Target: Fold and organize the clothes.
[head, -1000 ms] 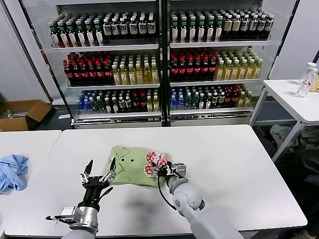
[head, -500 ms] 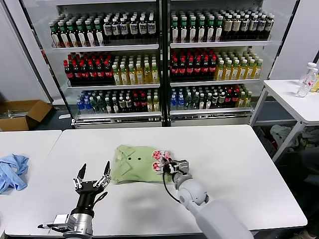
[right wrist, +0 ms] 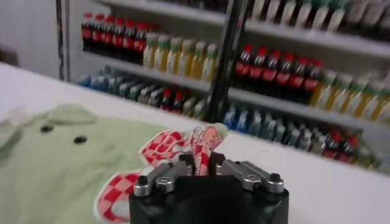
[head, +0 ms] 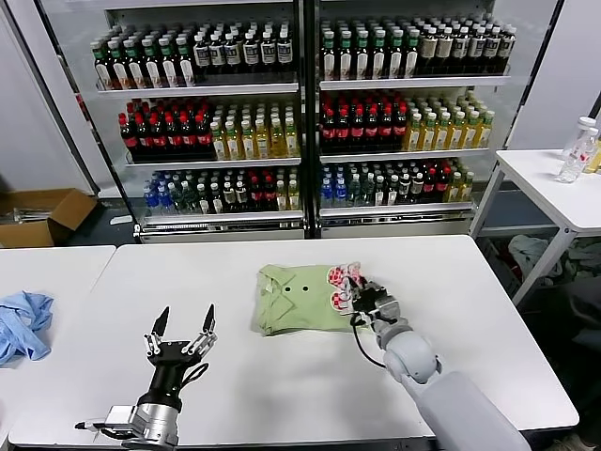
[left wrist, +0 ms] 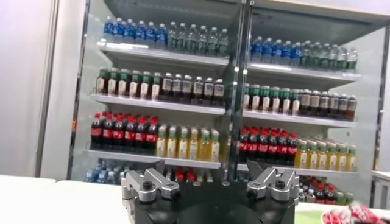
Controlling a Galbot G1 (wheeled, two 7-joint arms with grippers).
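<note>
A: Where was the light green short-sleeved polo shirt point(head: 299, 299) w/ the collar and small buttons?

B: Folded into a rough rectangle, flat on the white rounded-corner table point(head: 470, 310), near the middle and a bit toward the robot's right. Collar end pointed to the robot's left — two small dark buttons showed on the front. Its red-and-white checked chest print point(right wrist: 163, 159) sat at the edge toward the robot's right.

A: And the right gripper?

B: The right gripper point(head: 362, 296) was low at that printed edge, fingers pinched together on a fold of the shirt. In the right wrist view, the printed cloth bunched up between the two metal fingertips point(right wrist: 201, 167).

A: Left side?

B: The left gripper point(head: 179, 331) was over bare tabletop near the front edge, well apart from the shirt, on the robot's left. Fingers pointed up and spread wide, nothing between them. The left wrist view showed both finger bases point(left wrist: 210, 182) apart, looking at the glass-door drinks cooler point(head: 305, 113).

A: Anything else around?

B: A crumpled light blue garment point(head: 23, 322) on the neighbouring white table at far left, a brown cardboard box point(head: 42, 214) on the floor behind it — and clear plastic bottles point(head: 577, 150) on a small white side table at right.
</note>
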